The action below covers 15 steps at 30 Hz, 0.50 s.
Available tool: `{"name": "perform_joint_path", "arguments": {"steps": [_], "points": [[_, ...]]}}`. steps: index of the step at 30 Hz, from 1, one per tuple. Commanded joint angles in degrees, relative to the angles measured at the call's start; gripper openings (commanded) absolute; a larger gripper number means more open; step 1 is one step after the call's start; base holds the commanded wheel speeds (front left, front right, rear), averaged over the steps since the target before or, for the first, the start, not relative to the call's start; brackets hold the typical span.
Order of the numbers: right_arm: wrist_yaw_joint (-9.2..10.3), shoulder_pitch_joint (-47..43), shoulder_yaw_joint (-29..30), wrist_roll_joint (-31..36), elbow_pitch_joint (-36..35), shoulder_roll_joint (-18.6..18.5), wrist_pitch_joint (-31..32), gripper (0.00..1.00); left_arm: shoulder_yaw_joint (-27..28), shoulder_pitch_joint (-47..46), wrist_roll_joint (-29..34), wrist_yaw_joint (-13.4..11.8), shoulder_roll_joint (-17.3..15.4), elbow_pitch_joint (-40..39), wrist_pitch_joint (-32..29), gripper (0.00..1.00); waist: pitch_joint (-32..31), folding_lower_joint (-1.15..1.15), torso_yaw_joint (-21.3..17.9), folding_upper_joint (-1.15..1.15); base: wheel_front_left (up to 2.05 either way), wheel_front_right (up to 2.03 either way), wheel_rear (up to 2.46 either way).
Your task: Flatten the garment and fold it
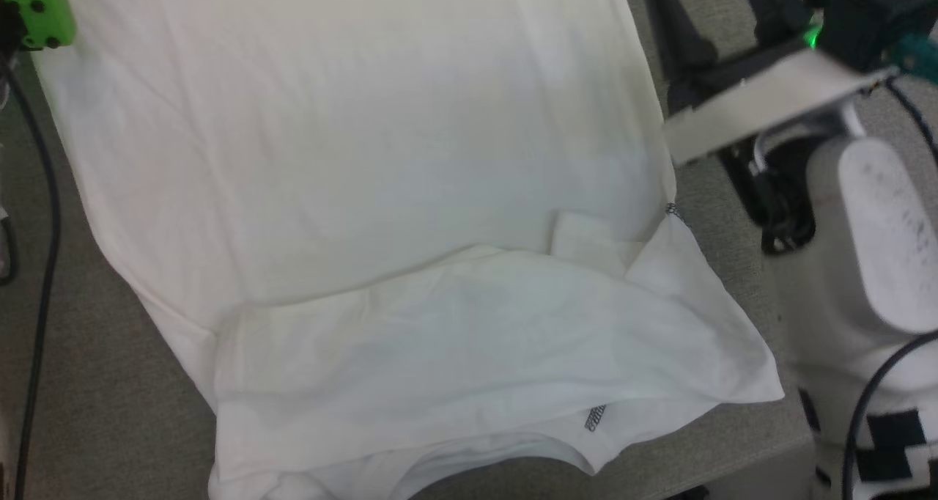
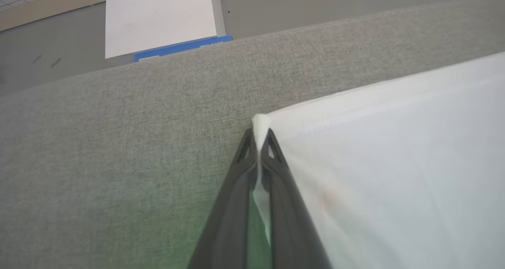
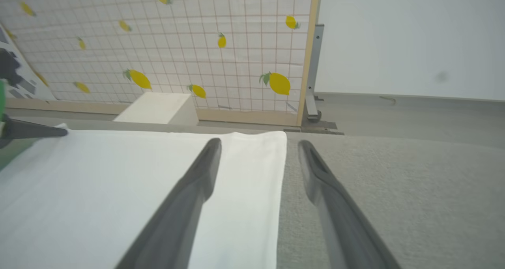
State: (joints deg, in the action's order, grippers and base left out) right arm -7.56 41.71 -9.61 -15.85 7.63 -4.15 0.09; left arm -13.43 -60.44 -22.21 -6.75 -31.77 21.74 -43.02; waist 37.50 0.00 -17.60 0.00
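Head view: the white T-shirt (image 1: pixel 366 155) lies spread across the grey tabletop (image 1: pixel 110 375), its near part folded back over the body, with the neckline at the bottom edge. A pale forearm (image 1: pixel 865 251) stands just off the shirt's right side.

Left wrist view: the left claw (image 2: pixel 260 133) is pinched tight on 1 corner of the T-shirt (image 2: pixel 394 162), and a tuft of cloth pokes out past its 2 fingertips. Beyond the tabletop (image 2: pixel 118 142) a white box (image 2: pixel 158 16) sits on the floor; what it holds cannot be told.

Right wrist view: the right claw (image 3: pixel 258 144) is wide open and grips nothing. 1 finger hangs over the T-shirt (image 3: pixel 98 174), the other over bare tabletop (image 3: pixel 394 190), with the shirt's side edge between them. The left claw (image 3: pixel 35 131) is at the shirt's far corner. The white box (image 3: pixel 158 109) stands before a lemon-patterned screen (image 3: pixel 177 44)
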Motion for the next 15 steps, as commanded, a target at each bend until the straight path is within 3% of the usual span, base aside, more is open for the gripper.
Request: {"name": "perform_joint_path", "arguments": {"steps": [1, 9, 15], "points": [[0.08, 4.56, 0.95, -0.26, 3.36, 0.00, 2.57, 1.00, -0.57, -0.09, 0.14, 0.62, 0.82, 0.30, 0.89, 0.00, 0.22, 0.00, 2.21, 0.00, 0.00, 0.00, 0.00], [0.08, 24.63, 9.06, 1.88, 25.42, -0.68, 17.72, 1.00, -3.94, -3.56, -0.59, 3.74, 6.09, 1.58, 4.80, 0.00, 2.21, 0.00, 9.03, 0.00, 0.00, 0.00, 0.00], [0.08, 33.59, 15.62, 6.60, 35.04, -1.92, 26.05, 1.00, -6.15, -6.26, -0.50, 5.72, 8.95, 2.41, 7.58, 0.00, 4.40, 0.00, 13.02, 0.00, 0.00, 0.00, 0.00]]}}
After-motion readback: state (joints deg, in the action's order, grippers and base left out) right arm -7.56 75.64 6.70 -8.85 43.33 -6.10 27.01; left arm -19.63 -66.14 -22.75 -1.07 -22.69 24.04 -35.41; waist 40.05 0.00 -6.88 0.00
